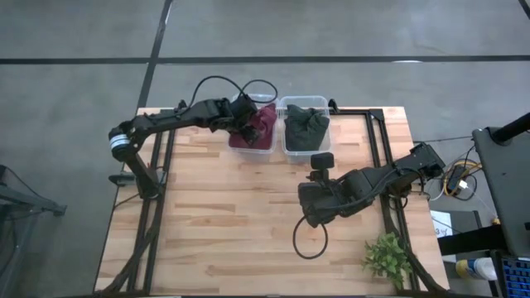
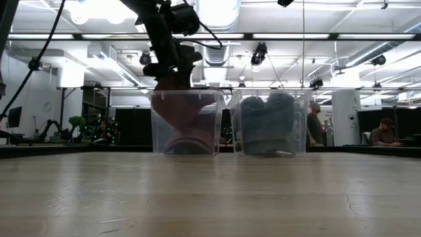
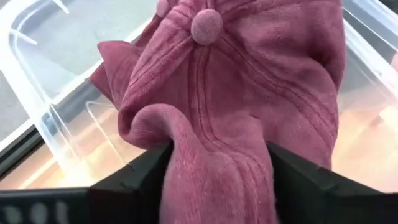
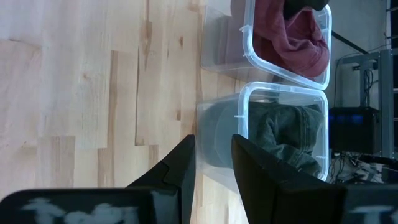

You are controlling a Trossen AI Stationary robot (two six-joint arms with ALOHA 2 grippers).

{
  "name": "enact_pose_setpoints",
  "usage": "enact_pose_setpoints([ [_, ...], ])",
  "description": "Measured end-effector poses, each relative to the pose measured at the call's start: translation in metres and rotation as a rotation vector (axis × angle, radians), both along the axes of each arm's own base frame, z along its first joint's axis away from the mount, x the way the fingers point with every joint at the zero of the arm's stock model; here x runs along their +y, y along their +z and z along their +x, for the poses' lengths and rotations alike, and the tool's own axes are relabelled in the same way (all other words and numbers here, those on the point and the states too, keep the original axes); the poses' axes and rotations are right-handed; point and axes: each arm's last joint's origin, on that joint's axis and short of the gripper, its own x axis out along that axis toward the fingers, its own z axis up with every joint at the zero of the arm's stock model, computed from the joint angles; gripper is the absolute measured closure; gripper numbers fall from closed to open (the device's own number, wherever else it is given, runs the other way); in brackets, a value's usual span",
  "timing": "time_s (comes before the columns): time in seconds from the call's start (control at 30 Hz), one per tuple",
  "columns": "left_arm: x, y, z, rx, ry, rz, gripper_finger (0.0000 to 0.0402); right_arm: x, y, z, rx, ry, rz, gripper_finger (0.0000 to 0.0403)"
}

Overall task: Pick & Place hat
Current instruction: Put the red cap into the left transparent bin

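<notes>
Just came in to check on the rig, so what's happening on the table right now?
The left gripper is over the clear bin at the table's far edge, its fingers on either side of a maroon hat that hangs into that bin. A second clear bin beside it holds a dark green hat. The right gripper waits empty over the table, near the green hat's bin.

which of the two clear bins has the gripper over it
The bin with the maroon hat, left of the dark-green-hat bin; the left gripper holds that hat over it.
</notes>
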Motion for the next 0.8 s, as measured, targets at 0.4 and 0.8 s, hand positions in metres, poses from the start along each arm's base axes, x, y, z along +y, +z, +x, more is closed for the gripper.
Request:
enact_pose_setpoints([
  [0.4,0.001,-0.002,0.005,-0.080,-0.025,-0.014,0.0391,0.000,0.000,0.000,0.000,0.000,0.000,0.0303],
  [0.8,0.003,0.043,0.010,-0.269,0.042,0.004,0.0400,0.000,0.000,0.000,-0.009,-0.020,0.010,0.0303],
])
